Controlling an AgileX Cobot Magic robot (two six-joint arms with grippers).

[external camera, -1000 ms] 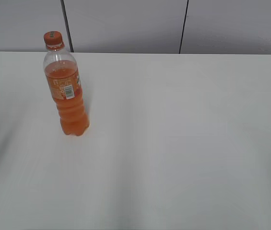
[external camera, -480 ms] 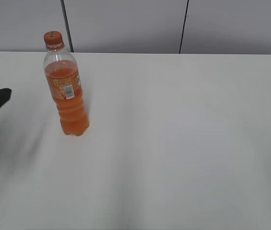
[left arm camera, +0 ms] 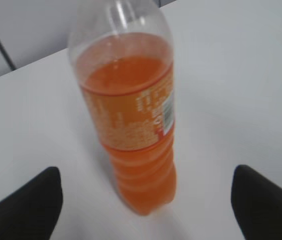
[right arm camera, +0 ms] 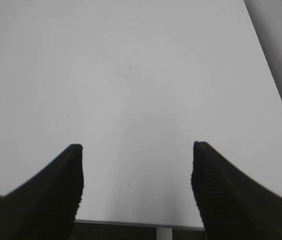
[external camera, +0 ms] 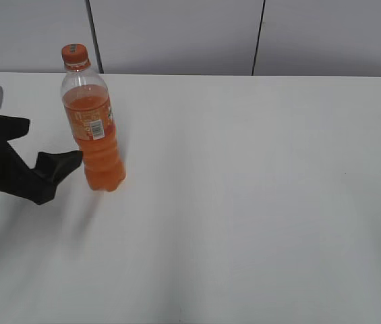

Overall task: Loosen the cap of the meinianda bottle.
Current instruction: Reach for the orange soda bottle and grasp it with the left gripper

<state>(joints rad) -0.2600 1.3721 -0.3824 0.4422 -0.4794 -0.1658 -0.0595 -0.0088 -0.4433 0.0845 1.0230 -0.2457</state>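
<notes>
The meinianda bottle [external camera: 94, 128] stands upright on the white table at the left, with orange drink, an orange label and a white barcode patch. Its orange cap [external camera: 75, 55] sits on top. The bottle also shows in the left wrist view [left arm camera: 131, 115], with its top cut off by the frame. My left gripper [external camera: 50, 152] is open, just left of the bottle's lower body and apart from it; in its wrist view the fingers [left arm camera: 145, 200] flank the bottle's base. My right gripper [right arm camera: 137, 170] is open and empty over bare table, out of the exterior view.
The white table [external camera: 257, 189] spreads to the right of the bottle. Grey wall panels [external camera: 177, 34] stand behind its far edge. The right wrist view shows the table's near edge [right arm camera: 145, 223] below the fingers.
My left arm has come in from the left edge toward the bottle, its open fingers now close beside the lower body. The bottle has not moved.
</notes>
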